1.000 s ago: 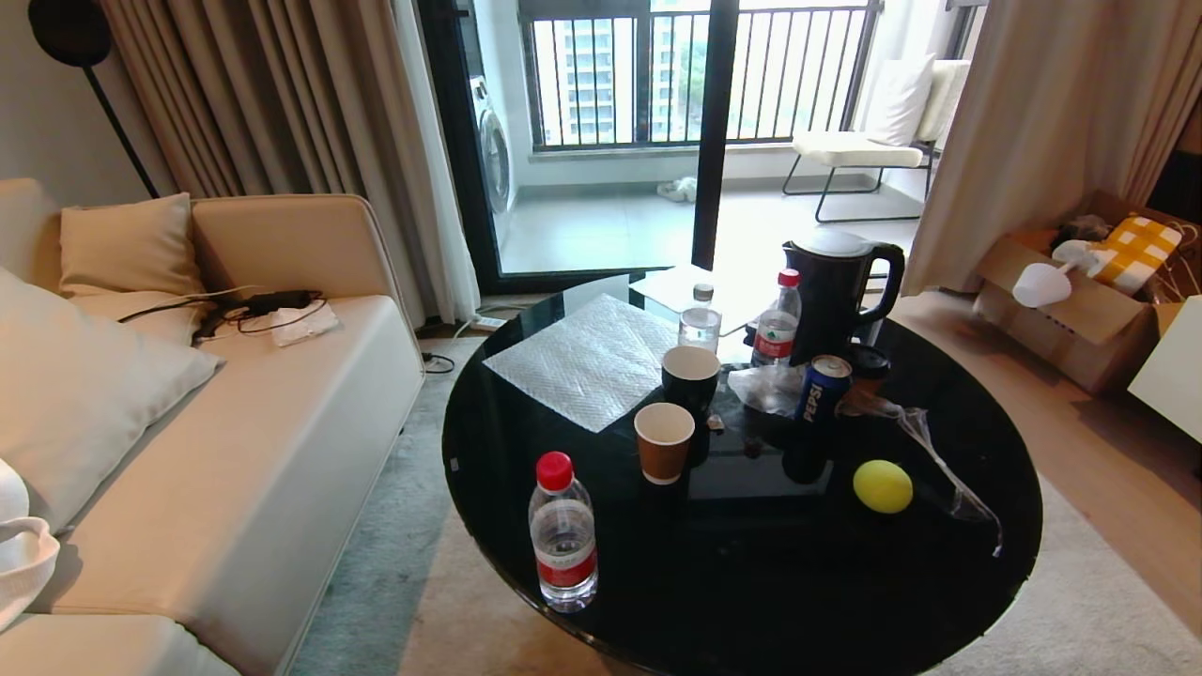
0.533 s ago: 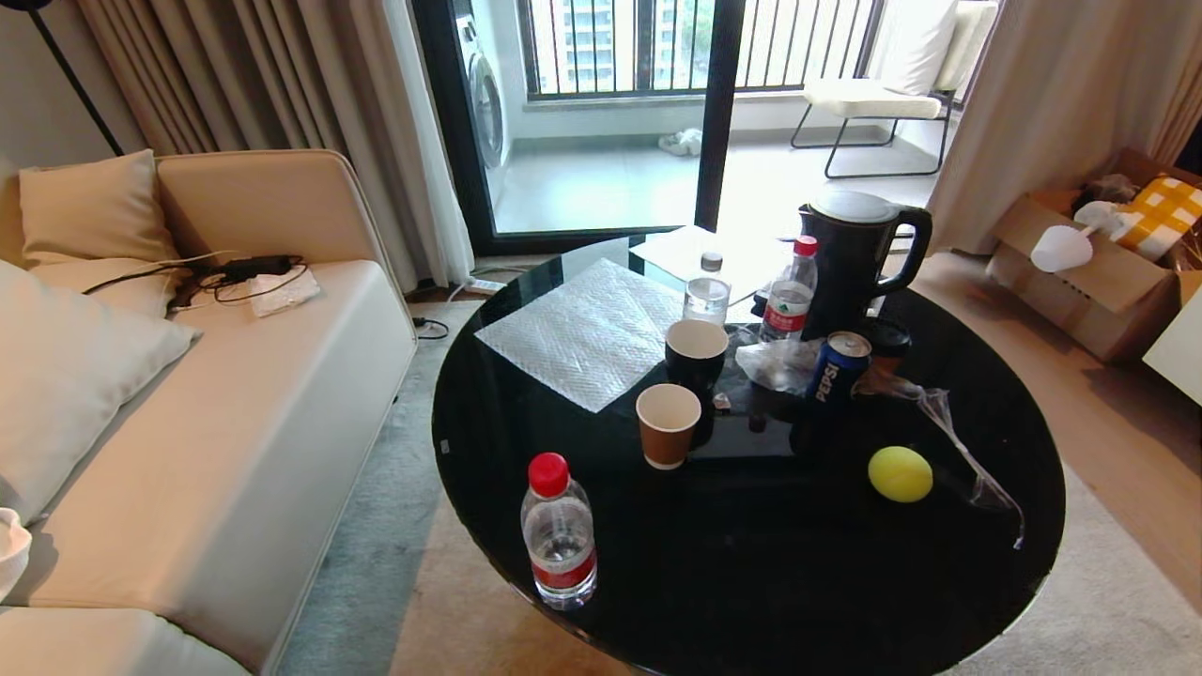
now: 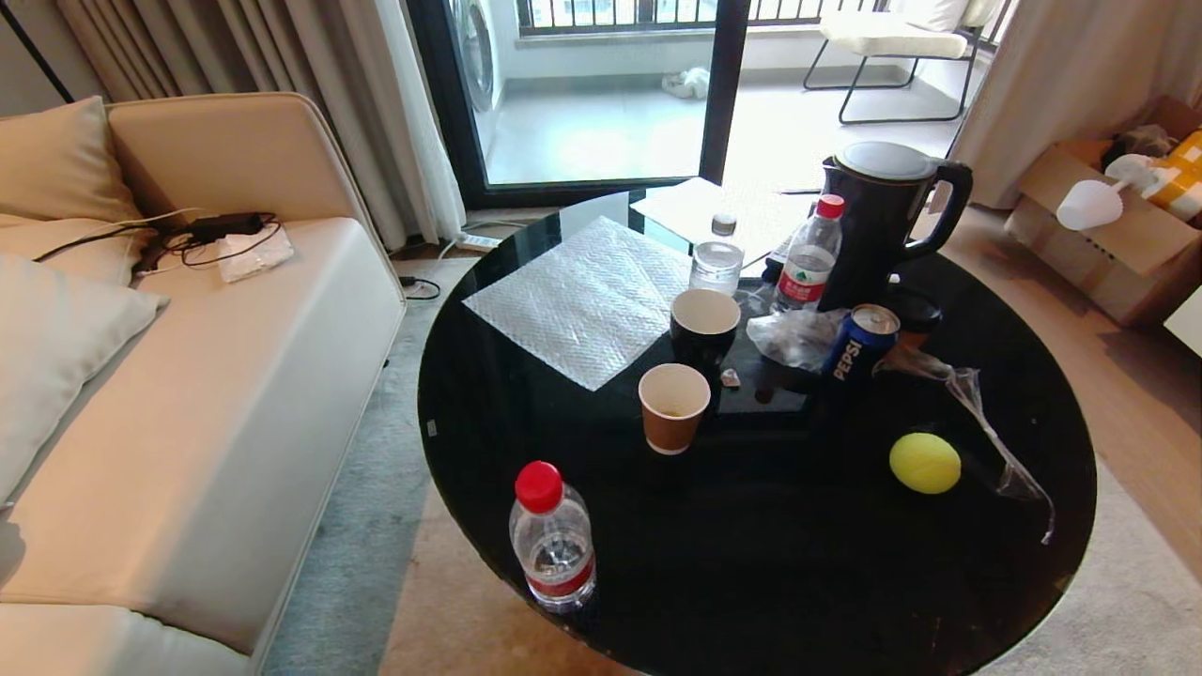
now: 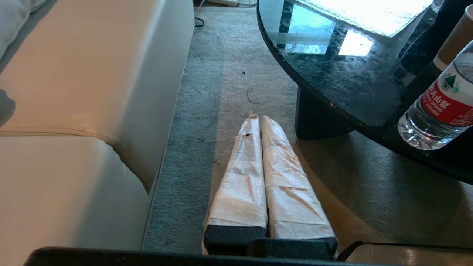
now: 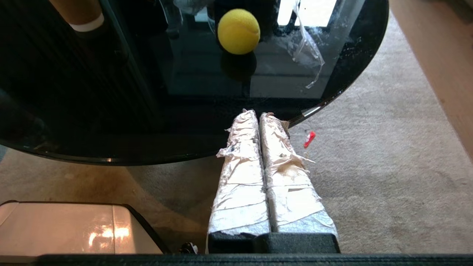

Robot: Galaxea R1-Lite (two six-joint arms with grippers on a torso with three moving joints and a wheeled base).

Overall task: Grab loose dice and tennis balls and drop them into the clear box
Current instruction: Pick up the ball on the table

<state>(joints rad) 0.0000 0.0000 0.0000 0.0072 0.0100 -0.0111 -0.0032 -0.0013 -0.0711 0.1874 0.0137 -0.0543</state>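
On the left, low beside the sofa (image 4: 74, 111), the left end effector (image 4: 258, 120) hangs over the carpet with its fingers pressed together, empty. On the round black bench (image 3: 526, 413) one tennis ball (image 3: 925, 463) lies loose near the right edge. The right end effector (image 5: 257, 113), also shut and empty, sits at the near rim. No dice or clear box show, so the work looks barely begun.

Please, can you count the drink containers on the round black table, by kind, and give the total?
Water bottles: 3
Cups: 2
Pepsi can: 1
Black kettle: 1
Total: 7
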